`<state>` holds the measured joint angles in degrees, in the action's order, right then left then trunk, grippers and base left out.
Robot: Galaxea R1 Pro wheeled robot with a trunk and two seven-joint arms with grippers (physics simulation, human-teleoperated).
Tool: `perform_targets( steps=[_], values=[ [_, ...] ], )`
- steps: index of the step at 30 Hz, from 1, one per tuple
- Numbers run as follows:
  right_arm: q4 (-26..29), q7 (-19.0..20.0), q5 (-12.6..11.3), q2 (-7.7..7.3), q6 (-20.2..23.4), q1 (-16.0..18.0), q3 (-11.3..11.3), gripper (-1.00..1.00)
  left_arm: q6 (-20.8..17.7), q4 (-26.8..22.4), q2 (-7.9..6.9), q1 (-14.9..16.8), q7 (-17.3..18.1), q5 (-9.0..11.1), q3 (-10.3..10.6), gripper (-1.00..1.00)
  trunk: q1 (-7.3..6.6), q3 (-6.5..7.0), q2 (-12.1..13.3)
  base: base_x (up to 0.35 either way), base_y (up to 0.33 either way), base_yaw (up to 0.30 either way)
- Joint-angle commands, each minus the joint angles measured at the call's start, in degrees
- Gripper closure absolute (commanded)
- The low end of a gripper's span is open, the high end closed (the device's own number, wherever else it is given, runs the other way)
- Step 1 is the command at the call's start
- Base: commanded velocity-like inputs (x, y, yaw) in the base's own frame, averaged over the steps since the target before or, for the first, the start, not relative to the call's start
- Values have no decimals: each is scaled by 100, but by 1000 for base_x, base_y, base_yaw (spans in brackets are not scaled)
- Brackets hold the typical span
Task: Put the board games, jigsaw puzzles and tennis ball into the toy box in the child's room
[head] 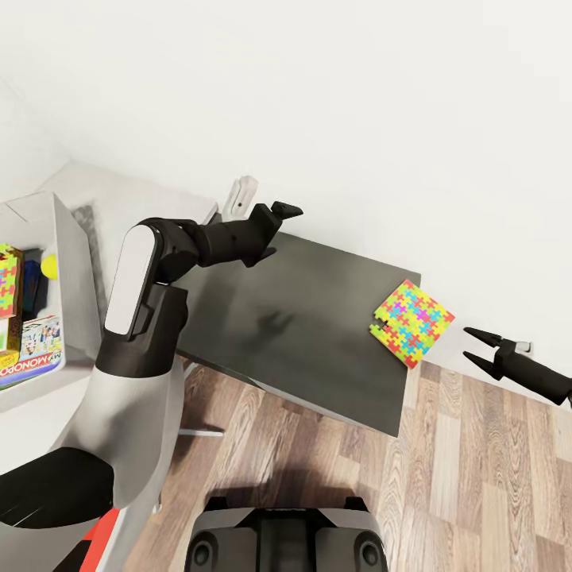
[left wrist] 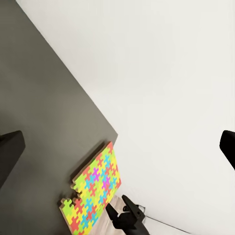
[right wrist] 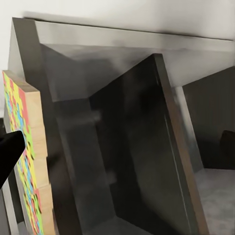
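Right gripper (head: 475, 346) hung open, empty, just off the desk (head: 318, 318) corner by a jigsaw puzzle (head: 411, 322).
Puzzle overhung the edge; a nudge w/ fingers could've dropped it. Left gripper (head: 287, 210): open, empty.

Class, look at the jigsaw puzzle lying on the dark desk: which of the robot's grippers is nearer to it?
Right. The right gripper hangs open just off the desk edge beside the jigsaw puzzle; the left gripper is across the desk by the wall.

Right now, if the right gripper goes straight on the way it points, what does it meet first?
Most likely the jigsaw puzzle overhanging the dark table corner: the open right gripper points at its edge, though its height against the puzzle is unclear.
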<state>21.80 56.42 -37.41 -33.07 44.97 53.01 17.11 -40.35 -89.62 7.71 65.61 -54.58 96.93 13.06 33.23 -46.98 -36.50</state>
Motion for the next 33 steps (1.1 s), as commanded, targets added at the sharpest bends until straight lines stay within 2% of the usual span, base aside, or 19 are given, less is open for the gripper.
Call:
perform_targets(
  steps=[1, 16, 27, 33],
  values=[
    [-5, 8, -2, 2, 27, 5, 13, -100, -8, -3, 3, 5, -53, 44, -5, -100, 2, -5, -6, 0, 0, 0],
    [-7, 23, -3, 65, 21, 7, 12, -100, -8, -4, 3, 5, -57, 45, -5, -100, 2, -5, -6, 0, 0, 0],
    [10, 86, -3, 188, 33, 8, 12, -100, -8, -4, 3, 5, -57, 45, -5, -100, 2, -5, -6, 0, 0, 0],
    [28, 270, 3, 264, 28, 4, 6, -100, -8, -4, 3, 5, -60, 45, -5, -100, 2, -5, -6, 0, 0, 0]
  ],
)
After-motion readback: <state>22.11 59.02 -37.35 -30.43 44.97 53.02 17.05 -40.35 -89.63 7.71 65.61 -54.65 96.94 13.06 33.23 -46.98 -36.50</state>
